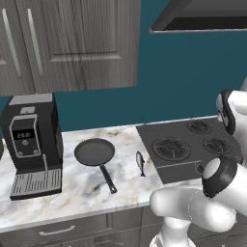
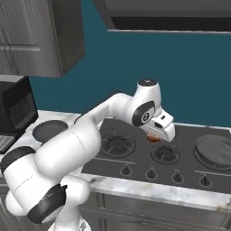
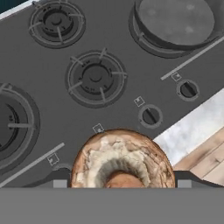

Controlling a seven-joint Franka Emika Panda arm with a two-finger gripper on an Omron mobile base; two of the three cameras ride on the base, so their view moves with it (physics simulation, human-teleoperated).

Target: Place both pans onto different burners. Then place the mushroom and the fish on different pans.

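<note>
The gripper (image 2: 155, 135) is grasping the mushroom (image 3: 122, 158) and carrying it above the cooktop (image 3: 131, 70), near the middle burners. One pan (image 2: 215, 151) is sitting on the right-hand burner; the next move, likely, is lowering the mushroom into it. The other pan (image 1: 94, 152) and the fish (image 1: 140, 163) are lying on the counter (image 1: 72, 193).

A marble counter (image 1: 96, 185) runs across the lower half of the left base view. On it at the far left stands a black coffee machine (image 1: 33, 144). Just right of that, near the frame's middle, lies a dark pan (image 1: 95, 152) with its handle pointing toward the lower right. A small fish (image 1: 140, 163) lies right of the pan, apart from it. Set into the counter at the right is the dark cooktop (image 1: 181, 166) with its burners (image 1: 171, 146). In the right base view, a second pan (image 2: 215, 151) sits on a burner at the right edge.
</note>
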